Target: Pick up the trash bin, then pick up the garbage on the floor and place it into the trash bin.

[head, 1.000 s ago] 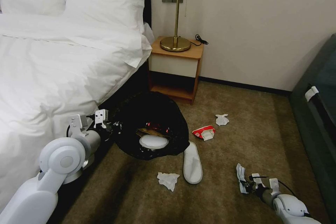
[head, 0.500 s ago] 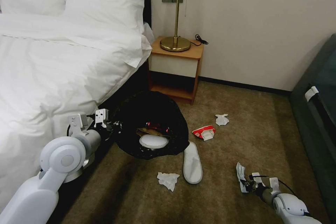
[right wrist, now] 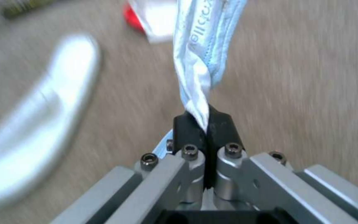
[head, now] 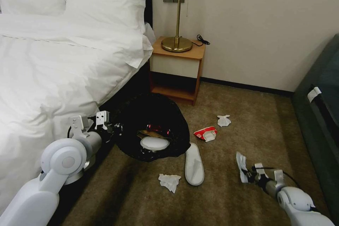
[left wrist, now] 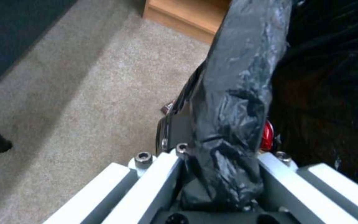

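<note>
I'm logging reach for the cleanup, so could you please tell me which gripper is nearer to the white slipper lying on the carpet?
Right. The right gripper, pinching a white wrapper, is just right of the slipper; the left gripper grips the trash bin rim, on the side by the bed.

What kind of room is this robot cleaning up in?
Most likely a hotel bedroom: a bed made up with white linen, a bedside table carrying a brass lamp, and a disposable slipper on the carpet.

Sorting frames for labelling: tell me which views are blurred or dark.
Right wrist view: carpet and slipper streak with blur, the wrapper in the right end effector stays fairly sharp. Left wrist view: soft. Head view: sharp, trash bin interior dark.
</note>
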